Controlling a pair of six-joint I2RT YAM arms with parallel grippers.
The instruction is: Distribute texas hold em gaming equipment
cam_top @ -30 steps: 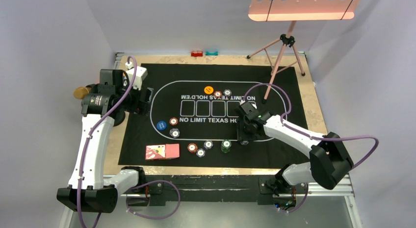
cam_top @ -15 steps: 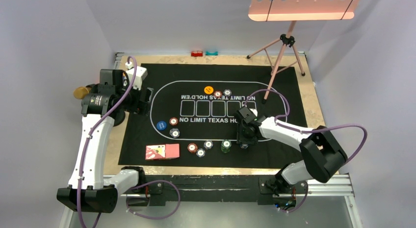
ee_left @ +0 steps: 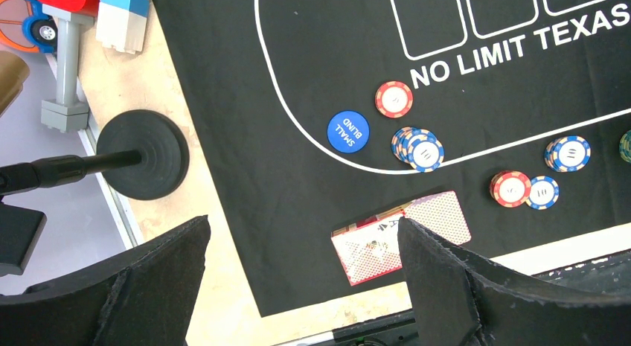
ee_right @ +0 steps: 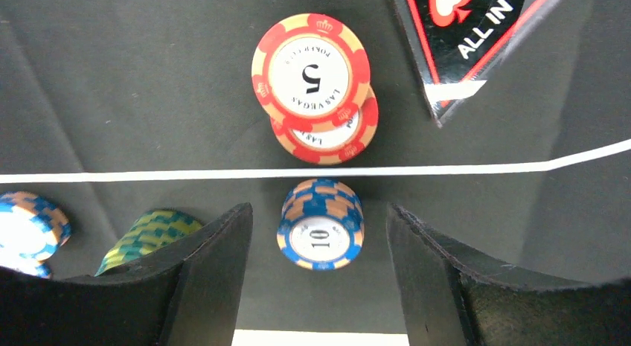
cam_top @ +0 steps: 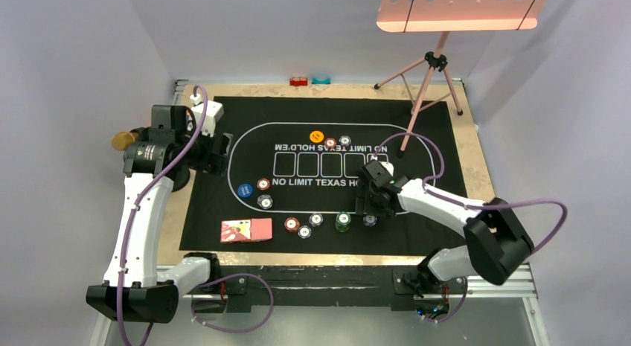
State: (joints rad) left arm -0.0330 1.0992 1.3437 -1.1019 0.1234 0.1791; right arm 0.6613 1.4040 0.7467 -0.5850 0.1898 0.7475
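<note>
My right gripper [cam_top: 370, 210] [ee_right: 320, 245] is open and low over the black poker mat [cam_top: 439, 130]. Its fingers stand either side of a blue-and-tan "10" chip stack [ee_right: 321, 225] [cam_top: 370, 221] without touching it. Beyond lie two red "5" chips [ee_right: 312, 74] and the red-edged "ALL IN" triangle marker [ee_right: 461, 33]. A green chip stack [ee_right: 152, 231] [cam_top: 342, 221] sits left of the fingers. My left gripper [cam_top: 217, 152] [ee_left: 305, 286] is open and empty, high over the mat's left part. Below it are the blue "SMALL BLIND" disc [ee_left: 348, 131], chips [ee_left: 418, 147] and the pink-backed cards [ee_left: 402, 231] [cam_top: 246, 230].
An orange disc [cam_top: 316, 136] and two chips [cam_top: 337, 142] lie at the mat's far side. A pink tripod [cam_top: 428, 78] stands back right. A microphone stand base [ee_left: 143, 154] and toy bricks [ee_left: 89, 4] sit left of the mat. Two small bricks [cam_top: 309, 81] lie at the back edge.
My right gripper has shifted slightly towards the green stack and the right elbow has swung. The blue "10" stack now shows between the fingers. The left arm is still.
</note>
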